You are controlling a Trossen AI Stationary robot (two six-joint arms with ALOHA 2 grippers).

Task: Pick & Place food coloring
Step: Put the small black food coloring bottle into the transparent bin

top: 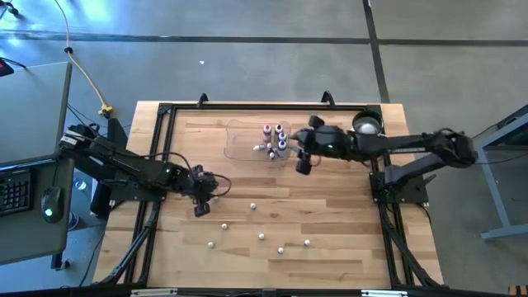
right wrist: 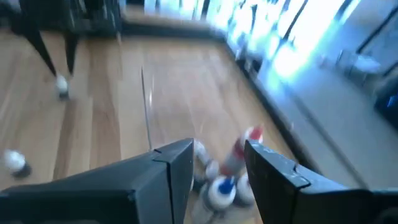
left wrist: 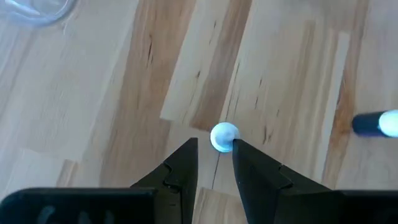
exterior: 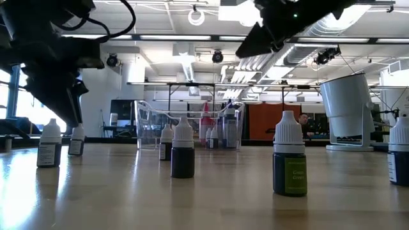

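Note:
Several tiny food coloring bottles [top: 274,137] with whitish caps stand in a clear tray [top: 243,142] at the far middle. Several more [top: 261,237] stand loose on the wooden table; in the low view two of them are close to the camera [exterior: 183,150]. My left gripper [left wrist: 214,147] is open at the table's left middle [top: 202,196], pointing steeply down. One bottle's white cap [left wrist: 222,134] shows just past its fingertips, with nothing between the fingers. My right gripper [right wrist: 217,155] is open beside the tray's right end [top: 303,162], raised, and the tray's bottles [right wrist: 239,152] lie beyond its fingers.
A white cup-like object [top: 367,125] stands at the far right corner. Another bottle [left wrist: 379,122] lies near my left gripper. A black frame [top: 165,111] runs around the table. Bare wood lies between the tray and the loose bottles.

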